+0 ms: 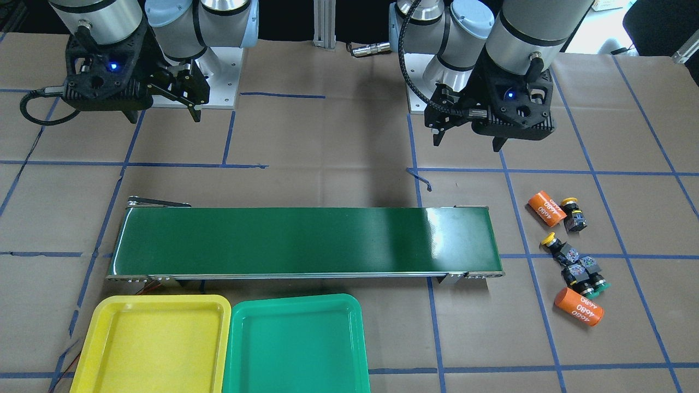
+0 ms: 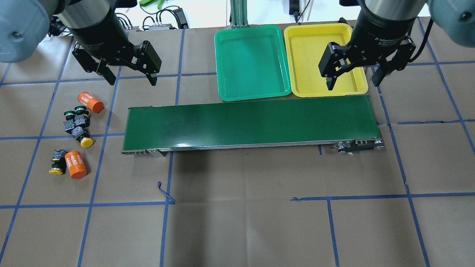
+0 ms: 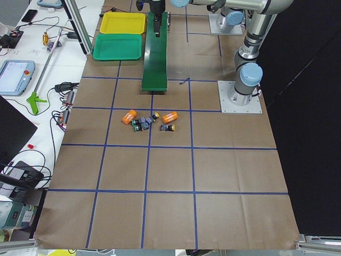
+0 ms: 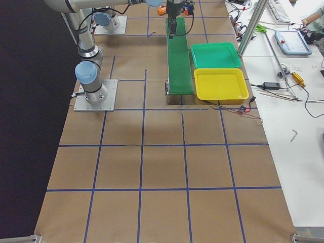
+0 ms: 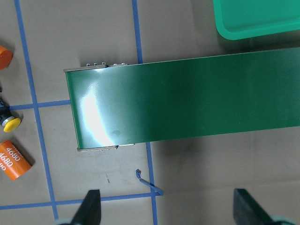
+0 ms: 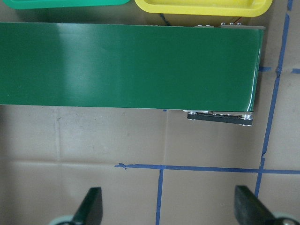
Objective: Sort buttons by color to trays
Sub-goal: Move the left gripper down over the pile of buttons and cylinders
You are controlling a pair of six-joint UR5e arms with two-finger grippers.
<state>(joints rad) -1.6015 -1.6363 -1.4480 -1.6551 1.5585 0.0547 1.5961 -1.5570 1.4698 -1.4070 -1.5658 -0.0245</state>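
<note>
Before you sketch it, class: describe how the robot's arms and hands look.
Both arms, left arm and right arm, are silver-grey tubes with pale blue joint caps. The left hand and right hand are black, two-fingered, with white lettering on their collars. A blue light glows on each black wrist mount; black cables trail from the wrists.

Near the left gripper (image 2: 131, 79) lie four buttons: a yellow button (image 2: 86, 142), another yellow button (image 2: 56, 167), a green button (image 2: 68, 113) and another green button (image 2: 80, 109). With them are two orange cylinders, one cylinder (image 2: 91, 102) and a second cylinder (image 2: 75, 164). By the right gripper (image 2: 352, 83) are two trays, a green tray (image 2: 252, 59) and a yellow tray (image 2: 311, 55). There is one conveyor belt (image 2: 252, 124).
</note>
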